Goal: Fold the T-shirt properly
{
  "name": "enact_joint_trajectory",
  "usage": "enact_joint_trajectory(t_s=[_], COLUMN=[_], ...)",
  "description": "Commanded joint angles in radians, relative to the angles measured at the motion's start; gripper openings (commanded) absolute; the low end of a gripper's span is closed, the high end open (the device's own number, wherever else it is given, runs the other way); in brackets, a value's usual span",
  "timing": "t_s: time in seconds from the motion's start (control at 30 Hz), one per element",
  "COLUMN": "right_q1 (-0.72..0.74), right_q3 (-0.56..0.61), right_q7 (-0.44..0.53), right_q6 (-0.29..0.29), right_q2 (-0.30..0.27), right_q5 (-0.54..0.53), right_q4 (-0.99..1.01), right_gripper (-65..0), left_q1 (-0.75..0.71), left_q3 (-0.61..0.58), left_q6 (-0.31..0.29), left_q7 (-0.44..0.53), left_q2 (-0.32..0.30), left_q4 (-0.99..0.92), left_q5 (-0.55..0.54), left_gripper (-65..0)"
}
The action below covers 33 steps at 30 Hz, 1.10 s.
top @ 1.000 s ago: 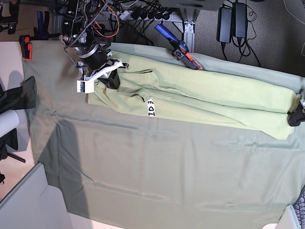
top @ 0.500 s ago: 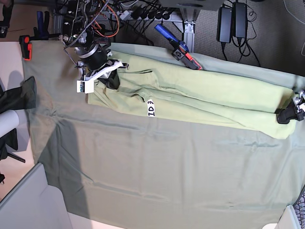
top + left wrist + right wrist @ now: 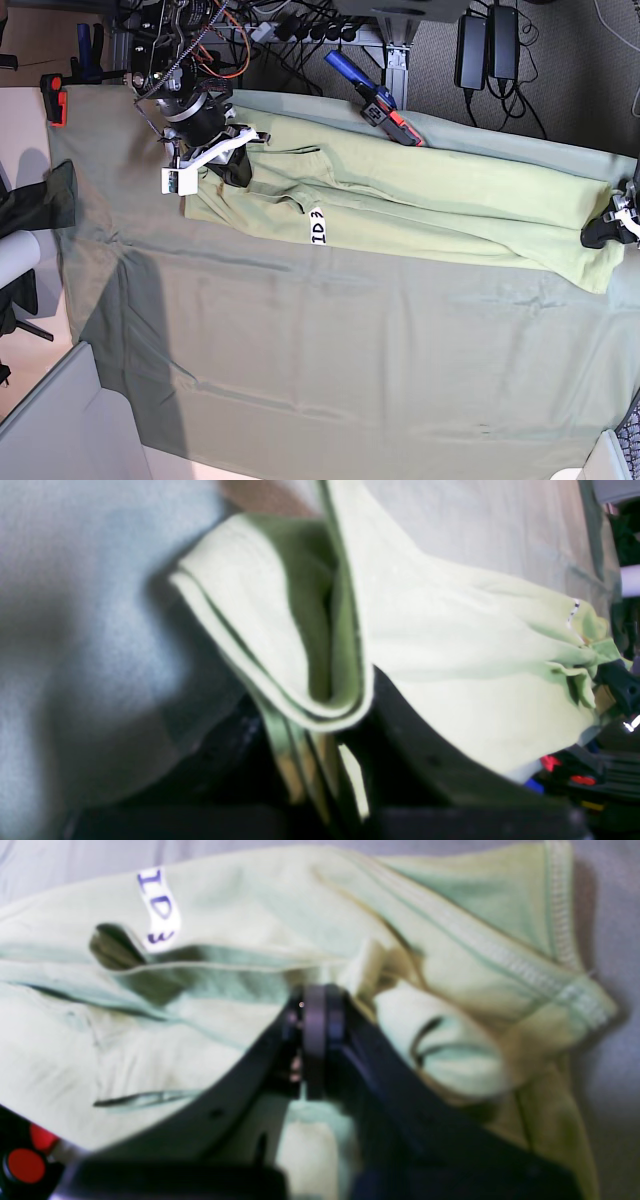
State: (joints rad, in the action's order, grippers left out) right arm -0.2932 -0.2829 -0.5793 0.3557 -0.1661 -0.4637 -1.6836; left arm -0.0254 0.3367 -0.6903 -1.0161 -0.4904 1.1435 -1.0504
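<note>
The pale yellow-green cotton T-shirt lies in one long folded strip across the far part of the worktop, on the dull grey-green cloth. The black left gripper is closed: its fingers pinch the layered edge of the T-shirt at the strip's end. The black right gripper is in the same place as before, its fingers pressed together over the crumpled other end; whether some fabric is caught between them, one cannot tell.

Counted, there are two grippers, one T-shirt and one white label with dark letters on it. Beyond the T-shirt there is one blue, black and red tool, and farther, two black rectangular boxes with cables.
</note>
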Motion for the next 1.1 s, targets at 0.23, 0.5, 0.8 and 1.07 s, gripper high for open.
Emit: enact_joint_trajectory(t_s=[0.23, 0.5, 0.8, 1.07], right_q1=[0.004, 0.004, 0.002, 0.002], right_q3=[-0.001, -0.004, -0.091, -0.167], right_q7=[-0.001, -0.016, -0.031, -0.047], right_q6=[0.019, 0.019, 0.019, 0.019], right_q2=[-0.008, -0.008, -0.008, -0.008], right_q5=[-0.034, -0.033, -0.034, -0.045], right_q4=[-0.058, -0.221, -0.235, -0.235], right_gripper=[-65.0, -65.0, -65.0, -65.0], left_q1=[0.034, 0.126, 0.224, 0.296], left_q3=[0.004, 0.004, 0.004, 0.003], left_q6=[-0.008, -0.008, -0.008, -0.008], left_q7=[0.018, 0.022, 0.069, 0.124], left_q2=[-0.020, -0.020, -0.073, -0.080], left_q4=[0.012, 0.012, 0.009, 0.007], left_q5=[0.016, 0.065, 0.124, 0.200], left_gripper=[-65.0, -65.0, -65.0, -65.0])
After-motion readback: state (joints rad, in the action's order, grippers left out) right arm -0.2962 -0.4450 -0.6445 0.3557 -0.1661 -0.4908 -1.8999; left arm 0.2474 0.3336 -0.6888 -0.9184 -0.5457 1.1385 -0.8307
